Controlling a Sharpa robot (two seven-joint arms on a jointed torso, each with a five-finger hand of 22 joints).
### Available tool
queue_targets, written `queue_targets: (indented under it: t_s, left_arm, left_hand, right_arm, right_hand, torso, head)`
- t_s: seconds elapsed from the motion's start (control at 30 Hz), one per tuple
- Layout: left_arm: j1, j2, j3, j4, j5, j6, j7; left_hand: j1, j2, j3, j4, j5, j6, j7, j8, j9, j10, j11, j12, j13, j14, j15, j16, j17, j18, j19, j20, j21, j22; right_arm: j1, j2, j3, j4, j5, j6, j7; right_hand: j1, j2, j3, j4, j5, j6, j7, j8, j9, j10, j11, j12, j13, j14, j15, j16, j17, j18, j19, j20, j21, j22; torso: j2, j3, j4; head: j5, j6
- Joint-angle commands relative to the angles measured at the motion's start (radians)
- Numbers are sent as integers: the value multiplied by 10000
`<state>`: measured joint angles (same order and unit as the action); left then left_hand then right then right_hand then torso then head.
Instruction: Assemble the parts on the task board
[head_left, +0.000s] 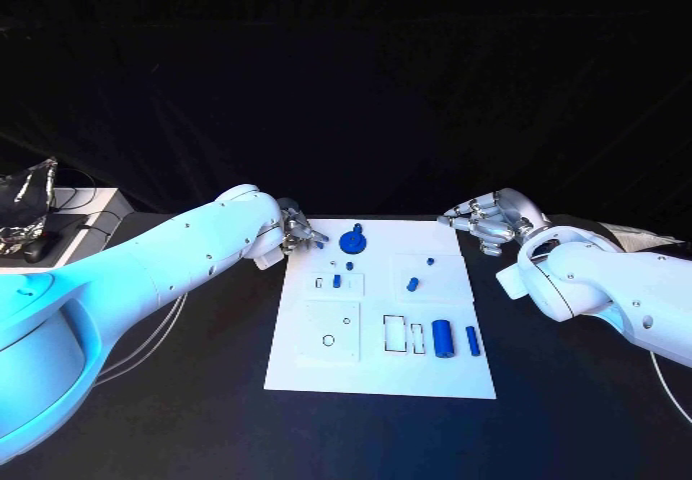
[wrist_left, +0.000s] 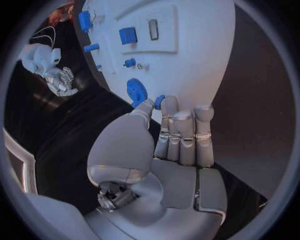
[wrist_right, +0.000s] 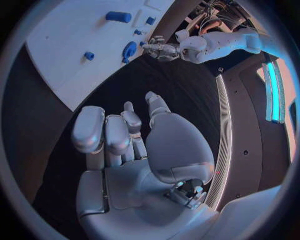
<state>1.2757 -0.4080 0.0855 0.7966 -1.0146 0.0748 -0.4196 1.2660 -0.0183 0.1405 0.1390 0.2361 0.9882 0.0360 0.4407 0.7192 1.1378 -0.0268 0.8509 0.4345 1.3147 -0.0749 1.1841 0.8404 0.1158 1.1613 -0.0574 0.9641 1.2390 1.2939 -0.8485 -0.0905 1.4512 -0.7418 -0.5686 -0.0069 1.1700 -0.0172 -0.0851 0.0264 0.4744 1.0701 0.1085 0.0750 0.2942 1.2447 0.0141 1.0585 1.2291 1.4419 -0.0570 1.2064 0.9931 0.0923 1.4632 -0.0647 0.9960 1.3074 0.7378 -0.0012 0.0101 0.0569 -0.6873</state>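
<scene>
Early in the assembly: your left hand (head_left: 296, 233) is at a small blue part beside the gear, most parts still loose.

On the task board (head_left: 375, 375), the gear sits near the far edge, small blue pieces (head_left: 413, 283) stand mid-board, and two blue cylinders (head_left: 444, 338) lie loose by the right edge near the front, beside empty outlined slots; you likely have most of the fitting left. In the left wrist view your left hand has its fingers pressed side by side, fingertips (wrist_left: 178, 112) at the board's far-left corner, touching or nearly touching a small blue part (wrist_left: 159, 101) beside the gear (whether it is pinched, I cannot tell). Your right hand (head_left: 490, 219) hovers off the far-right corner, fingers loosely curled, holding nothing.
</scene>
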Motion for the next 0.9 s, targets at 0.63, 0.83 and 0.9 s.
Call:
queue_targets:
  t_s: [0.63,0.83,0.9]
  left_arm:
    - [-7,-333,-13,600,1033,-614,145]
    - [-9,-881,-12,1612,1300,-956,-148]
    - [-9,-1087,-13,1992,1342,-1107,-236]
  left_hand:
    - [-1323,-963,5132,-2035,209,-152,-51,363,478,318,-128,-278,-56,108,-81,277,299,-194,67,-115,142,316]
    - [-1556,-1046,5222,-2277,801,40,-99,393,511,541,-198,-321,-38,319,-160,359,507,-255,277,-218,351,434]
    - [-1656,-1111,5218,-2388,1246,156,-132,402,516,688,-243,-369,-53,470,-209,351,554,-285,422,-277,489,497]
  right_arm:
    - [2,4,5,-53,-87,129,47]
    - [1,-15,4,-89,-86,148,36]
    - [1,-23,4,-106,-86,160,29]
  right_hand:
    - [-40,67,-53,-6,58,-6,26,-66,-20,-39,-17,-2,11,-9,-14,-6,12,53,685,-71,10,1359]
    - [-40,67,-53,-6,58,-6,26,-66,-20,-39,-17,-2,11,-9,-14,-6,12,53,685,-71,10,1359]
    - [-40,67,-53,-6,58,-6,26,-66,-20,-39,-17,-2,11,-9,-14,-6,12,53,685,-71,10,1359]
  torso:
    - [-25,3,11]
    - [-56,15,28]
    - [-88,18,46]
  head:
    - [42,-29]
    - [62,-47]
    - [73,-75]
